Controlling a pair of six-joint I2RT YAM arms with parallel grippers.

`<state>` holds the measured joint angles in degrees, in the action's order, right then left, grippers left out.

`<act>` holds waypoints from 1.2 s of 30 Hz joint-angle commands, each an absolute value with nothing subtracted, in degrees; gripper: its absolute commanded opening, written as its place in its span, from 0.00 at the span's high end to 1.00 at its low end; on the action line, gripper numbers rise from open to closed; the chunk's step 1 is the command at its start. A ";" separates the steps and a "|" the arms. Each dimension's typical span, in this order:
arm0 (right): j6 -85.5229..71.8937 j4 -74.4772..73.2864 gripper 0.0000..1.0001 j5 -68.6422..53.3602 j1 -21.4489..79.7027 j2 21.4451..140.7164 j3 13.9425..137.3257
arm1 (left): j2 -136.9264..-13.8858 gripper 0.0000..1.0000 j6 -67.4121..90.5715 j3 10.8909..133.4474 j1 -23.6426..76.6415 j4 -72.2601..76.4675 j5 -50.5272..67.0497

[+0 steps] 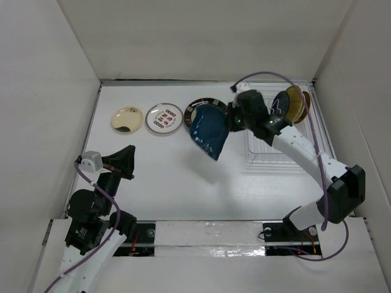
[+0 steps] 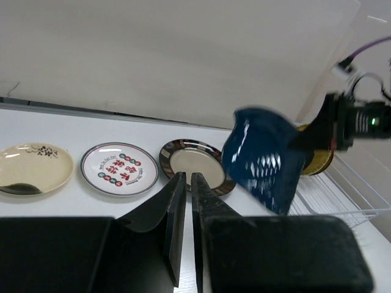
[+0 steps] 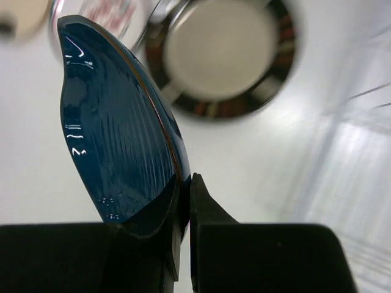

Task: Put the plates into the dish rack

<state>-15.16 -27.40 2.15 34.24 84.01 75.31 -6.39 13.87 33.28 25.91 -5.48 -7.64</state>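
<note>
My right gripper (image 1: 234,122) is shut on the rim of the blue leaf-shaped plate (image 1: 208,130) and holds it tilted in the air, left of the white wire dish rack (image 1: 278,151). In the right wrist view the fingers (image 3: 204,207) pinch the plate's edge (image 3: 116,128). The black-rimmed cream plate (image 1: 200,105) lies flat below it and is partly hidden. A white plate with red marks (image 1: 164,118) and a cream plate (image 1: 127,119) lie flat to the left. A yellow plate and a dark one (image 1: 295,104) stand in the rack's far end. My left gripper (image 1: 126,160) is shut and empty, high at the near left.
White walls enclose the table on three sides. The left wrist view shows the row of flat plates (image 2: 119,168), the lifted blue plate (image 2: 263,155) and the rack (image 2: 348,195) at the right. The right arm (image 1: 305,152) reaches over the rack.
</note>
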 commanded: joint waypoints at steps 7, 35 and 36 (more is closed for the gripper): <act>-7.13 -31.29 1.00 47.08 19.01 92.08 100.44 | -2.99 0.92 14.06 33.84 26.19 -3.25 -5.45; 8.61 -37.44 1.00 65.92 15.47 114.78 119.18 | -2.72 0.92 14.06 33.93 28.12 -3.08 -5.98; 8.70 -37.27 1.00 65.92 15.47 115.57 119.09 | -2.81 0.92 14.06 33.93 28.12 -3.16 -5.89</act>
